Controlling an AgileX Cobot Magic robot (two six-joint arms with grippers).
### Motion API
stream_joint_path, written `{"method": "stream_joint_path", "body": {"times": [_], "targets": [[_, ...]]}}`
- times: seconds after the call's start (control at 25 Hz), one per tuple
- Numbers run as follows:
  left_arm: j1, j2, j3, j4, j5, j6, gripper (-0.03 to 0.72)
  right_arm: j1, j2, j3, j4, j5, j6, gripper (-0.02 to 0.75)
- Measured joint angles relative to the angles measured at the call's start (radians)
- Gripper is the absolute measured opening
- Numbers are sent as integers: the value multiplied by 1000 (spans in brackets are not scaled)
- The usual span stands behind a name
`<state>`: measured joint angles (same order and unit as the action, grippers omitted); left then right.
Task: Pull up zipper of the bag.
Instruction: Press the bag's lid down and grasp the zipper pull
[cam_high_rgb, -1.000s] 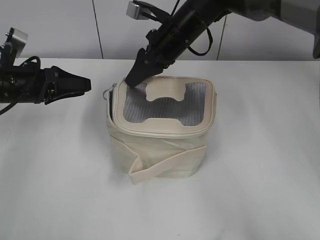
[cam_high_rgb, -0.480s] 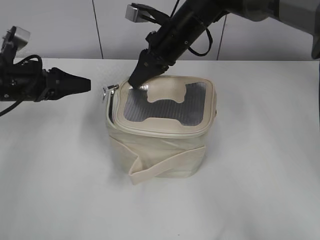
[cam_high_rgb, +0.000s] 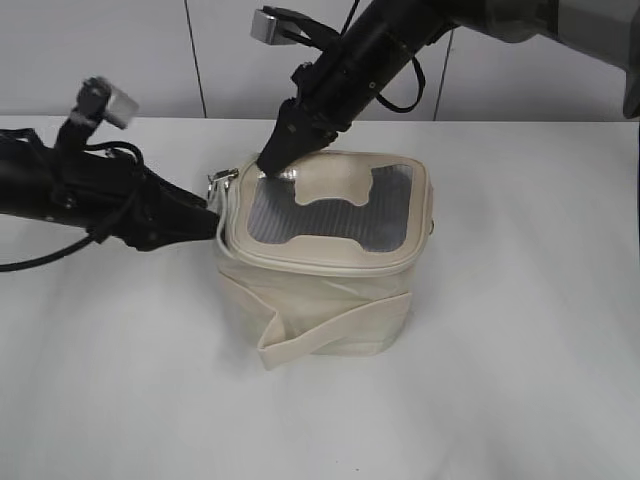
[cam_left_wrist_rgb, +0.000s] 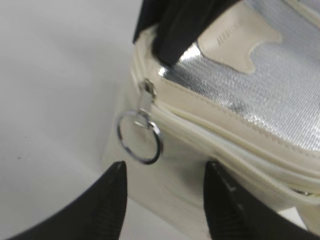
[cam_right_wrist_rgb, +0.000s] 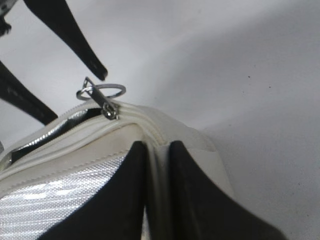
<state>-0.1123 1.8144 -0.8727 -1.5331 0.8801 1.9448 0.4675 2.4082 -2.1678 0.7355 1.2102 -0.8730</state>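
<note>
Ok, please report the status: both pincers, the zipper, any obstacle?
Left pincer open, ring pull just ahead, not gripped. Right pincer pinching the lid rim of the bag. Nothing in the way.

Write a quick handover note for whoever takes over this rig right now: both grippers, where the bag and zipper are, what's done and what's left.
Left gripper: open, at the bag's left corner, fingers on either side of the ring pull but just short of it; nothing gripped.
Right gripper: pressing on the lid's back-left corner, fingers nearly together over the rim; I cannot tell if it pinches fabric.
Bag: upright at mid table, strap across the front.
Zipper: slider at the left corner, ring hanging free.
Done: bag steadied, left gripper lined up.
Left: close on the ring, pull the slider along the track.
</note>
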Motion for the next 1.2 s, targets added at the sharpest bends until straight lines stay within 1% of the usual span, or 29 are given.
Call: {"method": "stream_joint_path", "body": {"times": [0.12,0.24,0.44,1.04,1.12,1.2], "targets": [[-70,0,0,36,-102,0,384,0,0,0,0,0,1,115],[-88,-2,-1,25,-163,0,386,0,0,0,0,0,4,115],[-94,-2,-1,-11,-207,1,387,0,0,0,-1,0,4,114],[-96,-64,-7,-36,-254,4,387,0,0,0,0,0,6,113],[-96,-64,-7,-44,-259,4,372,0,0,0,0,0,6,113],[-96,-64,-7,-59,-266,6,327,0,0,0,0,0,6,113]]}}
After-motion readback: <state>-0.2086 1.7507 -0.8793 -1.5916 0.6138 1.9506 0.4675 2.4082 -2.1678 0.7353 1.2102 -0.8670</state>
